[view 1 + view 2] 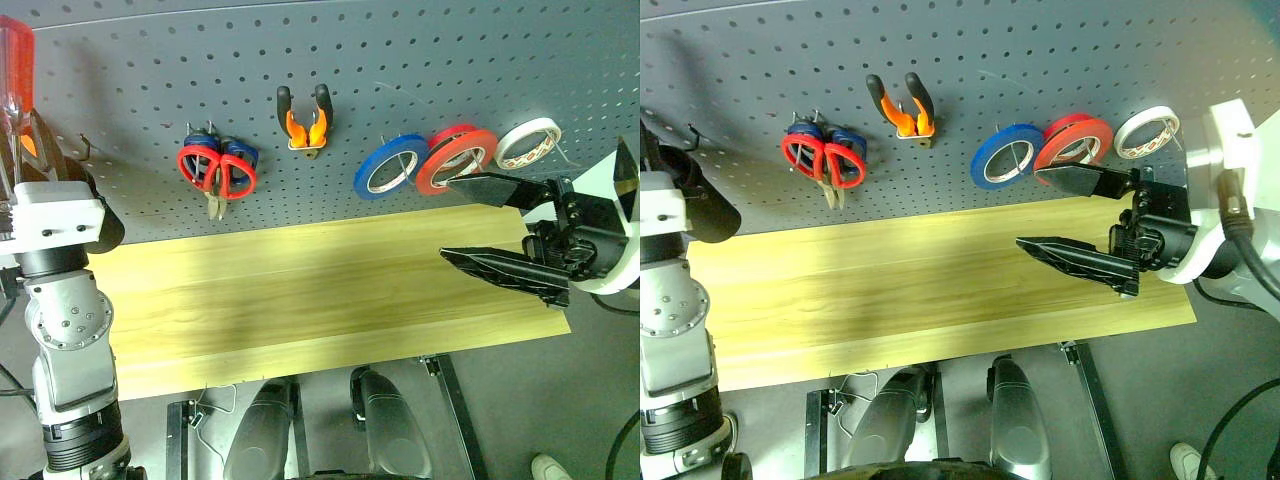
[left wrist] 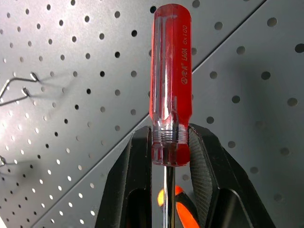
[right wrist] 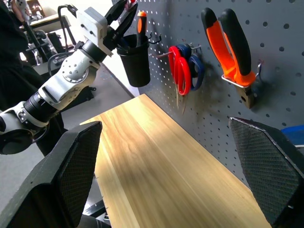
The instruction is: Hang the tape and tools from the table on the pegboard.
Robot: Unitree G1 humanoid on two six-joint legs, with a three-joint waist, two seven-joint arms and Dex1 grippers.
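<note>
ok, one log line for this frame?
left gripper: shut on red-handled screwdriver | right gripper: open | pliers, red-handled scissors, red tape: on pegboard

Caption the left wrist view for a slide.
Left pincer shut on the red-handled screwdriver, held up in front of the pegboard.

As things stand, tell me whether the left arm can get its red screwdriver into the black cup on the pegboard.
Probably yes. The left gripper, shut on the red screwdriver, hangs just above the black cup; an orange-handled tool already stands inside, but room seems left.
</note>
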